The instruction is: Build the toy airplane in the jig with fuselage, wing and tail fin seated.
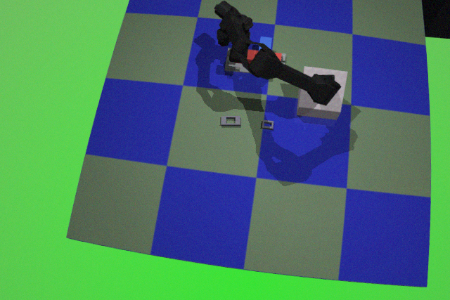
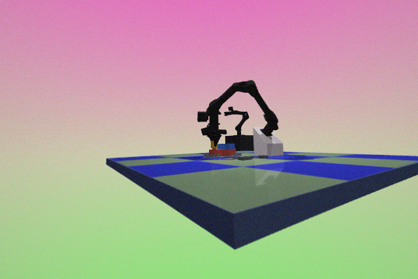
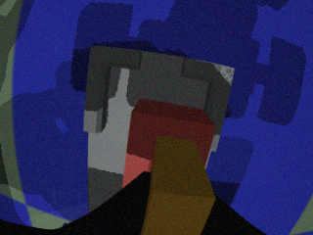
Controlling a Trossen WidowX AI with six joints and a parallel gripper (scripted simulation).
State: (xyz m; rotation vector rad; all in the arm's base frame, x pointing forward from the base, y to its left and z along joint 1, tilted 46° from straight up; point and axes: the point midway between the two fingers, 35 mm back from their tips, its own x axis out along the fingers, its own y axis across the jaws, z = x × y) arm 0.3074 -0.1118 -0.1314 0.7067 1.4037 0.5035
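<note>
The red fuselage lies in the grey jig and looks about level; its underside is hidden. The blue wing sits across its top, out of the wrist view. My gripper points down over the tail end, shut on the yellow tail fin. The fin's lower edge meets the fuselage top in the exterior view; its tab and socket are hidden. The arm covers the fin in the top view.
Two small hollow grey holders, one larger and one smaller, lie on the checkered table in front of the jig. The arm's pale base block is right of the jig. A second black arm stands on a black block in the background.
</note>
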